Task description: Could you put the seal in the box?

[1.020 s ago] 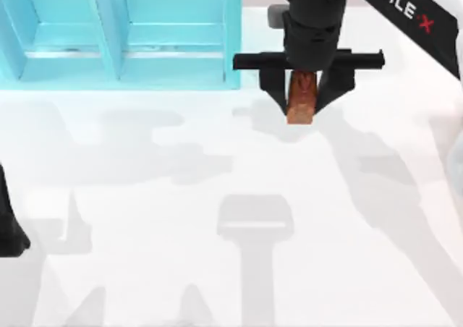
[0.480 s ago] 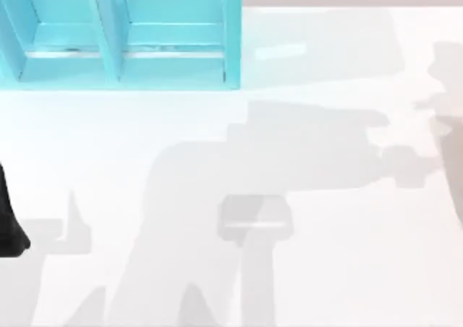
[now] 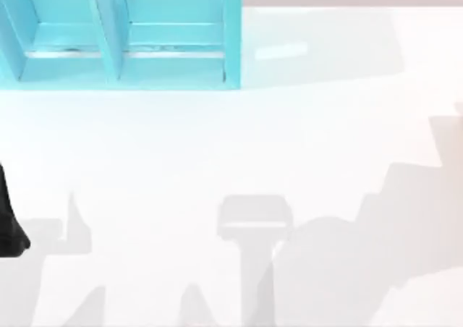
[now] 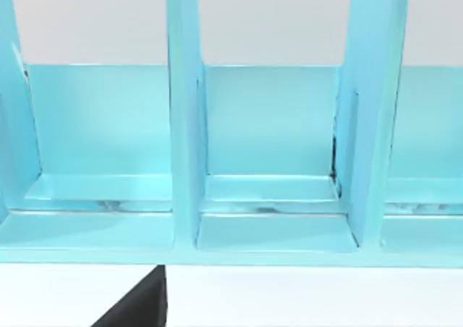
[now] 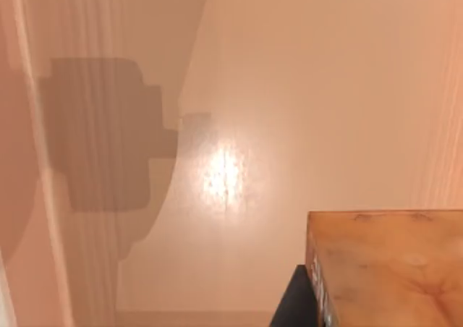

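Orange-tan seal point(image 5: 387, 269) sits close under the right wrist camera, lower right of its frame, apparently carried; jaw state cannot be told. The turquoise box point(image 3: 231, 37) lies far off, upper left of the top view's desk point(image 3: 239, 160).

A: What differs from one second ago?
B: In the top view, the right arm with the seal point(image 5: 383, 269) clamped in its gripper stood just right of the box point(image 3: 231, 45), at the far side of the table point(image 3: 217, 160). Both have since left that view.

A: And since half a second ago?
B: The large shadow then lay across the table's middle. It now lies at the near right.
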Controlling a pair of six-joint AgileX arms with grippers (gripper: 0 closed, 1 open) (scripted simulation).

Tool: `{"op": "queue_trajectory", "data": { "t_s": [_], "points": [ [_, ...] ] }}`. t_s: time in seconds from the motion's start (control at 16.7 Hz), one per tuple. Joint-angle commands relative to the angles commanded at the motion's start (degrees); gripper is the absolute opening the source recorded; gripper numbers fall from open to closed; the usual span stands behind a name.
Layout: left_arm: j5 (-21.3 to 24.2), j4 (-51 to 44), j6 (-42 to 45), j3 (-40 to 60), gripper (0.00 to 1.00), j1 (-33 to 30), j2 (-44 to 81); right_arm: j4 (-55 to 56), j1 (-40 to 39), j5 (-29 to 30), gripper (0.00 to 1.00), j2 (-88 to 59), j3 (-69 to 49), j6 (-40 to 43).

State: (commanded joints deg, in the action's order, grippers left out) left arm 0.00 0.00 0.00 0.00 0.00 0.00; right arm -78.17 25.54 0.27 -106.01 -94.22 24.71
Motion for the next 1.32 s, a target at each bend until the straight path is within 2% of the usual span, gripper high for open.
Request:
{"op": "queue_trajectory", "data": {
  "t_s": [0.36, 0.78, 1.08, 1.32],
  "points": [
    [0.0, 0.0, 0.0, 0.0, 1.0, 0.0, 0.0, 0.8, -0.2, 0.0, 0.0, -0.2, 0.9, -0.2],
    [0.0, 0.0, 0.0, 0.0, 1.0, 0.0, 0.0, 13.7, -0.2, -0.1, 0.0, -1.0, 12.5, -0.2],
    [0.0, 0.0, 0.0, 0.0, 1.0, 0.0, 0.0, 14.4, -0.2, 0.0, 0.0, -1.2, 13.2, -0.2],
    [0.0, 0.0, 0.0, 0.0, 1.0, 0.0, 0.0, 14.4, -0.2, 0.0, 0.3, -1.2, 13.2, -0.2]
  ]
}}
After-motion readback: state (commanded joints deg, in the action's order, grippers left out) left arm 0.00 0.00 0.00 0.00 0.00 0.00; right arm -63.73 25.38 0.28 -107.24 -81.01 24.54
